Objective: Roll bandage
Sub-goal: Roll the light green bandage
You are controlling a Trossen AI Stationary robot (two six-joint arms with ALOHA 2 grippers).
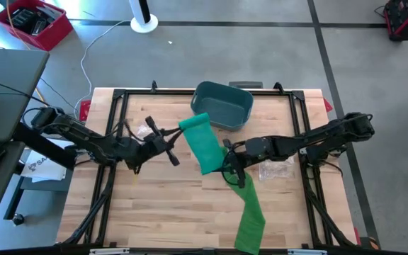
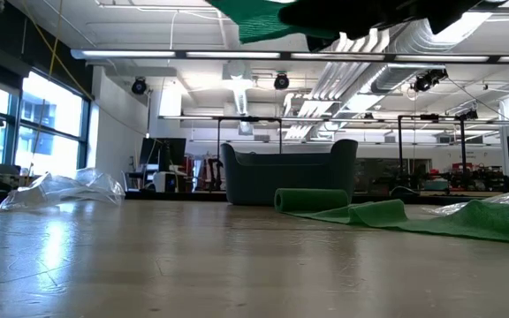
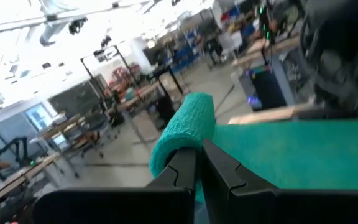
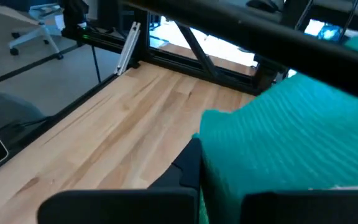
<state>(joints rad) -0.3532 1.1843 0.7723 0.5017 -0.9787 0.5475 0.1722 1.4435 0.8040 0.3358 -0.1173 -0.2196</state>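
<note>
Both arms are built of matt black, rounded tubular links joined by thick cylindrical joints. The left arm (image 1: 83,138) has a bulky rounded shoulder housing, and thin black cables loop beside its upper links. The right arm (image 1: 317,138) has the same build, with a domed black housing at its outer end and cable running along the forearm. The left hand (image 1: 170,145) ends in two narrow, angular black fingers (image 3: 182,171) with flat inner faces and stepped edges, mounted on a wide black crossbar. The right hand (image 1: 234,172) carries the same black crossbar and blocky dark fingers (image 4: 188,168).
</note>
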